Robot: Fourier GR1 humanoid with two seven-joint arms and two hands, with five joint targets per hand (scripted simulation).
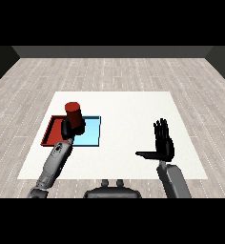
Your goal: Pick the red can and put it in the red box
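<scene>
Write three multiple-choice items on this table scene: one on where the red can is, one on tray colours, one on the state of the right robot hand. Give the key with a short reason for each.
1. Where is the red can?
A. Lying on the table by the right robot hand
B. Held in the left robot hand, raised over the trays
C. Standing on the floor beyond the table

2. What colours are the two trays?
A. Red and light blue
B. Green and yellow
C. Both white

3. How is the right robot hand?
A. Curled round a can
B. Pressed flat on a tray
C. Open and holding nothing, fingers straight, thumb out to the side

Key: 1 B, the black fingers curl round the can's lower part. 2 A, the trays lie side by side at the table's left. 3 C, it is raised above the bare white table, far from both trays.
</scene>
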